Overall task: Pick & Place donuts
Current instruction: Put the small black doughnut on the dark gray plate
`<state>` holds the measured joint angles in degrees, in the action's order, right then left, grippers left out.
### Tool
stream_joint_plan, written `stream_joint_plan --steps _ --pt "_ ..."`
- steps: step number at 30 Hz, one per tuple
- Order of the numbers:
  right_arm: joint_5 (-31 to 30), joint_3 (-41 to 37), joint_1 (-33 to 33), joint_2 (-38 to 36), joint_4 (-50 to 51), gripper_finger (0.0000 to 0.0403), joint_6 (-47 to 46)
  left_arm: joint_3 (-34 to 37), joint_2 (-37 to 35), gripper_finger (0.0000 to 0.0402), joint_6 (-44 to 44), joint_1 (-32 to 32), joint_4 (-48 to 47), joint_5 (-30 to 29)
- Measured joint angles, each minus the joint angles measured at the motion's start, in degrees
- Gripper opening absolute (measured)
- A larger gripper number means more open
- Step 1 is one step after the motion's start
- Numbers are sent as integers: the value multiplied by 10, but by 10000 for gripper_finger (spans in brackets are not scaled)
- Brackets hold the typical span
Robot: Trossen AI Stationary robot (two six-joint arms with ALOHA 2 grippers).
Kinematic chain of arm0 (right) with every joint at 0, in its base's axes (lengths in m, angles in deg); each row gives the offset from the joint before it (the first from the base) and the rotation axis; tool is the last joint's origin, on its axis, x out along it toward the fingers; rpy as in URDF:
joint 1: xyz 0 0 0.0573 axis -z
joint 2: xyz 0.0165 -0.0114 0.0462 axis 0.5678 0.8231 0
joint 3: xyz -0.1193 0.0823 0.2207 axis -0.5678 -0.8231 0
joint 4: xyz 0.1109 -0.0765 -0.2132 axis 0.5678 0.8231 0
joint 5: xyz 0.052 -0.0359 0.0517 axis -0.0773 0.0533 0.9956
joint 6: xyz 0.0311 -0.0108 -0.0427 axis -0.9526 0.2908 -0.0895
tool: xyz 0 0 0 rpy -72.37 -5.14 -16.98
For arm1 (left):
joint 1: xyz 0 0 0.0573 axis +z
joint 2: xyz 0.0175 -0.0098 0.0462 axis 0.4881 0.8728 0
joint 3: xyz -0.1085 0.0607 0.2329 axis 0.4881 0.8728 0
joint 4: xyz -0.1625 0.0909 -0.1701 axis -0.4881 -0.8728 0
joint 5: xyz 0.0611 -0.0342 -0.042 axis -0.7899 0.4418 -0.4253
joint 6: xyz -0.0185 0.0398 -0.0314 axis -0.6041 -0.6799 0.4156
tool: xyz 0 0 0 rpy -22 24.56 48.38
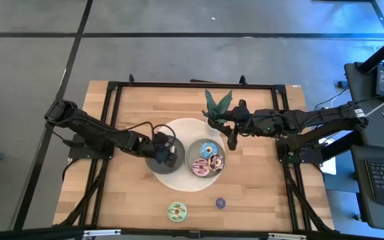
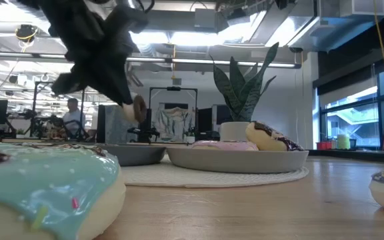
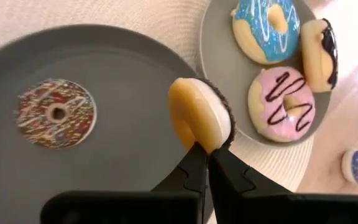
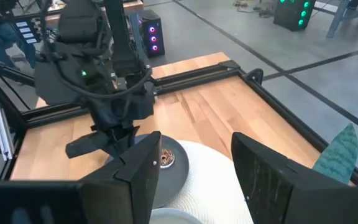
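Right now my left pincer (image 3: 207, 154) is clamped on a mini donut (image 3: 201, 114), pinching it by the rim so that it stands on edge above the left grey dish (image 3: 123, 149), near the middle of the tabletop (image 1: 139, 100). One sprinkled mini donut (image 3: 56, 114) already lies flat in that dish. My right pincer (image 4: 194, 171) waits with its fingers apart, hanging over the round white mat (image 1: 182, 130) toward the far right.

What worries me is the grip itself. I hold only a thin bite of the rim, and the donut is upright, so on release it could land on edge and roll across the dish, over its low wall, or against the donut already there. A tilt of my wrist could also let it slip out early.

My left wrist view shows what nothing else does: the exact pinch point, and the right grey dish (image 3: 229, 81) just beside, holding a blue-iced donut (image 3: 267, 28), a pink one (image 3: 281, 104) and a brown-iced one (image 3: 322, 53) on its side. From overhead I can also see a green donut (image 1: 177, 212) and a small purple one (image 1: 221, 203) lying near the front edge of the tabletop, apart from both dishes. The low view gives the height: my held donut hangs clear above the dish.
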<state>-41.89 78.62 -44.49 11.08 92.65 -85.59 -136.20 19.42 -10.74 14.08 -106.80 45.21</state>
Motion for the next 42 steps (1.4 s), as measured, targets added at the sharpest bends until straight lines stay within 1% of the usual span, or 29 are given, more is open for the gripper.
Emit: stream_joint_plan --steps 3,6,10,14,18,21,28,31,42 --pt "0 0 0 0 0 197 1 14 0 4 2 8 35 5" --pt "0 0 0 0 -1 197 2 31 0 4 10 15 36 16" --pt "0 0 0 0 -1 197 4 50 3 5 29 15 55 15" --pt "-1 0 0 0 -1 197 5 52 16 6 30 15 67 12" --pt "-2 0 4 0 -1 197 5 52 42 4 26 15 88 26" --pt "-2 0 5 0 -1 197 4 52 61 5 27 15 95 26" --pt "-2 0 5 0 0 197 4 52 68 7 34 20 93 19" --pt "-1 0 5 0 0 197 4 52 68 15 28 22 94 5" --pt "-1 0 5 0 0 197 5 52 68 42 28 21 94 11"
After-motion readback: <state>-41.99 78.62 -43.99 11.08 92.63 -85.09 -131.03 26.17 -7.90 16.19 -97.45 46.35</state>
